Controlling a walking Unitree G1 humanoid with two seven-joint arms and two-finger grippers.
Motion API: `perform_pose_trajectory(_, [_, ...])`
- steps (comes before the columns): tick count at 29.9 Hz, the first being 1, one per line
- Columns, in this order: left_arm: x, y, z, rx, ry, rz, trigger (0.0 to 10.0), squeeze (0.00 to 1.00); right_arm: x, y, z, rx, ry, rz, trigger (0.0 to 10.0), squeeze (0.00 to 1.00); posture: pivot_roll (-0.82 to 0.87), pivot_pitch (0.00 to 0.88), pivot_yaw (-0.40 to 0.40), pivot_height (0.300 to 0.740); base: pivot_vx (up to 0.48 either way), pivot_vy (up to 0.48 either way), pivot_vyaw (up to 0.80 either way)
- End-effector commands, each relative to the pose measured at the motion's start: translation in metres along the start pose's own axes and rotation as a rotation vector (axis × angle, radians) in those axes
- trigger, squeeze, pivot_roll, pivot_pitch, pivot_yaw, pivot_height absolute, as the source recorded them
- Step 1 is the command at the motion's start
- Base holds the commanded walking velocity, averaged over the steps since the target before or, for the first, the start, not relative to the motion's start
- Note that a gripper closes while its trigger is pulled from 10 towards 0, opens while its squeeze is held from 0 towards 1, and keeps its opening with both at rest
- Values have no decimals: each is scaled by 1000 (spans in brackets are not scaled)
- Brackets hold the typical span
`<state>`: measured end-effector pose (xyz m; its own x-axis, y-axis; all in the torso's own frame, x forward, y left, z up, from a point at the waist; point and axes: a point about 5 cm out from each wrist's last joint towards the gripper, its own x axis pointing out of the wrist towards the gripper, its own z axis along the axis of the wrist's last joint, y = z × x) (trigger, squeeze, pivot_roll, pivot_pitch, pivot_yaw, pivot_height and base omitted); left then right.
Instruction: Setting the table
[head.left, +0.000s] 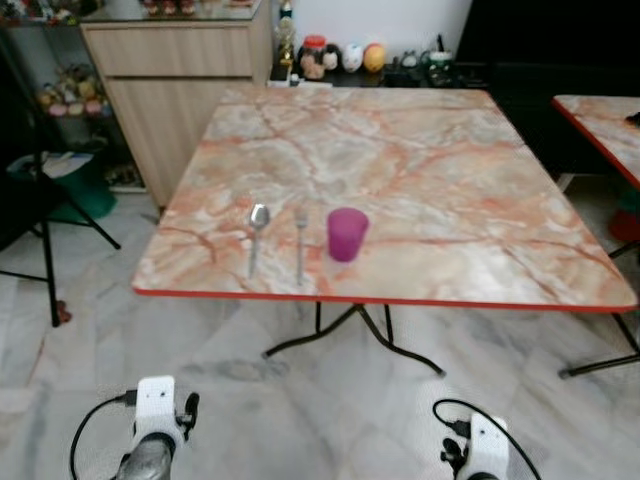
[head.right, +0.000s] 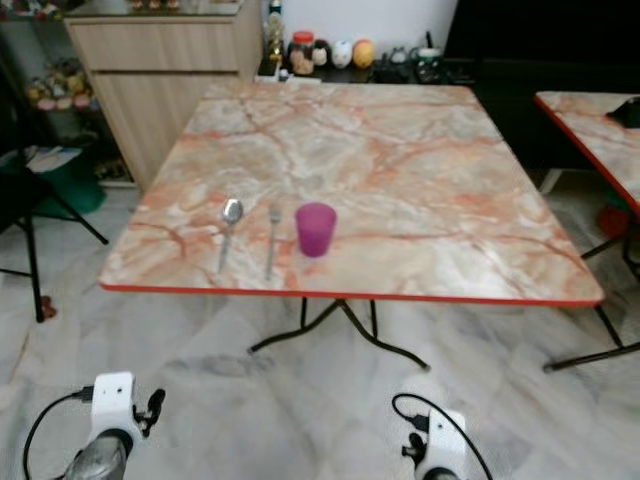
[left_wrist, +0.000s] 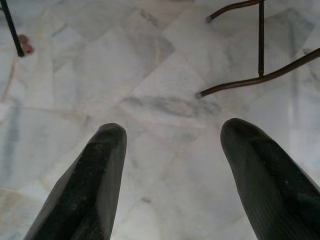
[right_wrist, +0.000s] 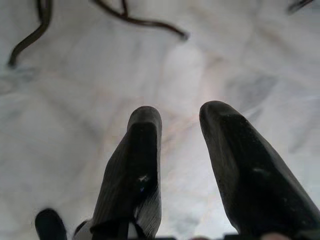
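Note:
A marble-patterned table (head.left: 420, 170) with a red edge stands ahead of me. Near its front left lie a spoon (head.left: 257, 236) and a fork (head.left: 300, 243) side by side, with a purple cup (head.left: 347, 234) upright just right of the fork. Both arms hang low over the floor in front of the table, their wrists at the bottom of the eye views. My left gripper (left_wrist: 172, 132) is open, fingers wide apart over the tiles. My right gripper (right_wrist: 180, 114) is open too, with nothing between its fingers.
A wooden cabinet (head.left: 170, 90) stands at the back left, with small items on a low shelf (head.left: 350, 58) behind the table. A second table (head.left: 605, 125) is at the right. A black stand's legs (head.left: 48, 270) are on the left. The table's metal legs (head.left: 350, 335) spread over the tiled floor.

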<state>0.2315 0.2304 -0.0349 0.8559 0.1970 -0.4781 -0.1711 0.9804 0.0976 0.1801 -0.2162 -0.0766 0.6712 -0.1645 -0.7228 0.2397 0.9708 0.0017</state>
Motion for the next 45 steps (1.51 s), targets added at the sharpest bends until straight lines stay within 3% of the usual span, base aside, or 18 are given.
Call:
perform_pose_trajectory(1, [-3, 9, -5, -2, 16, 28, 10000, 0, 0, 5, -2, 11, 6, 7, 10000, 0, 23, 37, -29, 740, 0, 0, 0])
perform_pose_trajectory(12, [2, 19, 11, -46, -59, 53, 10000, 0, 0, 7, -2, 13, -1, 9, 10000, 0, 26, 47, -30, 740, 0, 0, 0])
perform_pose_trajectory(15, [6, 36, 48, 1, -244, 175, 10000, 0, 0, 6, -2, 13, 0, 7, 10000, 0, 32, 49, -31, 740, 0, 0, 0])
perform_pose_trajectory(18, [5, 47, 63, -5, -318, 260, 10000, 0, 0, 6, -2, 12, 1, 7, 10000, 0, 32, 49, -31, 740, 0, 0, 0])
perform_pose_trajectory(20, [2, 66, 82, -4, -400, 403, 10000, 0, 0, 6, -3, 14, 2, 7, 10000, 0, 36, 50, -32, 740, 0, 0, 0])
perform_pose_trajectory(23, [-1, 74, 93, 10, -450, 459, 10000, 0, 0, 6, -3, 15, 3, 5, 10000, 0, 37, 50, -32, 740, 0, 0, 0])
perform_pose_trajectory(26, [-7, 86, 130, 43, -606, 534, 10000, 0, -1, 6, -3, 15, 5, 3, 10000, 0, 37, 52, -32, 740, 0, 0, 0])
perform_pose_trajectory(28, [-10, 84, 166, 50, -731, 517, 10000, 0, -1, 5, -4, 14, 6, 2, 10000, 0, 40, 54, -33, 740, 0, 0, 0])
perform_pose_trajectory(31, [-12, 72, 201, 42, -843, 413, 10000, 0, -1, 5, -4, 15, 8, 0, 10000, 0, 46, 53, -34, 740, 0, 0, 0])
perform_pose_trajectory(32, [-10, 56, 216, 6, -870, 292, 10000, 0, -1, 5, -4, 16, 9, -1, 10000, 0, 46, 53, -34, 740, 0, 0, 0])
perform_pose_trajectory(33, [-10, 56, 216, 6, -870, 292, 10000, 0, -1, 5, -4, 16, 9, -1, 10000, 0, 46, 53, -34, 740, 0, 0, 0])
perform_pose_trajectory(35, [-10, 28, 222, -5, -881, 137, 10000, 0, -1, 6, -4, 15, 10, 0, 10000, 0, 46, 52, -31, 740, 0, 0, 0])
perform_pose_trajectory(36, [-10, 28, 222, -5, -881, 137, 10000, 0, -1, 6, -4, 15, 10, 0, 10000, 0, 46, 52, -31, 740, 0, 0, 0])
perform_pose_trajectory(37, [-13, 8, 225, -3, -901, 47, 10000, 0, -1, 6, -4, 15, 10, 0, 10000, 0, 42, 52, -29, 740, 0, 0, 0])
perform_pose_trajectory(41, [-22, -23, 234, -40, -934, -53, 10000, 0, -1, 6, -4, 24, 3, -3, 10000, 0, 36, 54, -28, 740, 0, 0, 0])
perform_pose_trajectory(45, [-24, -36, 233, -63, -912, -104, 10000, 0, -1, 6, -4, 24, 4, -5, 10000, 0, 39, 54, -28, 740, 0, 0, 0])
